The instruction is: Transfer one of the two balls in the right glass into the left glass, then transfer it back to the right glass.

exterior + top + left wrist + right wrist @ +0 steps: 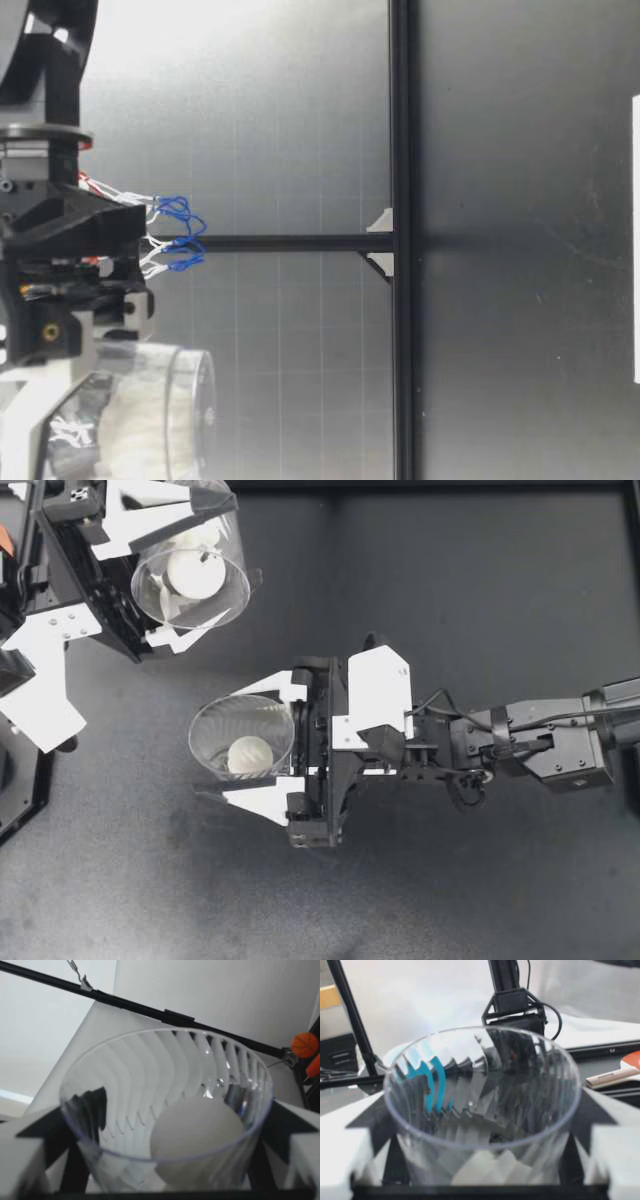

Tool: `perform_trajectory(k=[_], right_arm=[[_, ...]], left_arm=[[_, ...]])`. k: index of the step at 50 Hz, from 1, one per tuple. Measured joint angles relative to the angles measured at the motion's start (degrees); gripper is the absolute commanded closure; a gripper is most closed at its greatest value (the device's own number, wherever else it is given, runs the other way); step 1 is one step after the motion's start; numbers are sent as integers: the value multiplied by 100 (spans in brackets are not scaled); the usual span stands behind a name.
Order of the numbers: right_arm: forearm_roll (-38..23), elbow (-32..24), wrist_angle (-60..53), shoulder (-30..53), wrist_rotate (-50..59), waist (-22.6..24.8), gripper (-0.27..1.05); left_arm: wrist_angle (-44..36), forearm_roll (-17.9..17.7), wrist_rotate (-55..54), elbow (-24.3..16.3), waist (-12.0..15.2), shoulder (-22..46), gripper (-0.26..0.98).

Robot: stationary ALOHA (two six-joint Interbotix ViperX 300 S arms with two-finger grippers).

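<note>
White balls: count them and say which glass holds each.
2. One white ball sits in the left glass, gripped by my left gripper. The other sits in the right glass, gripped by my right gripper. The ribbed walls could hide another.

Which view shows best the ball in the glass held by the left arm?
The left wrist view: it looks into the left glass, where the ball appears large and close. The top view shows it small. The low view shows a ball blurred through the glass wall; the right wrist view, only the right glass.
</note>
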Motion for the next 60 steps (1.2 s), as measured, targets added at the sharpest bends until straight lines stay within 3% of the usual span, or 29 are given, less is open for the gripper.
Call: perform_trajectory(k=[60], right_arm=[[0, -132, 0, 176, 35, -193, 11]], left_arm=[[-527, 0, 1099, 325, 0, 0, -5]])
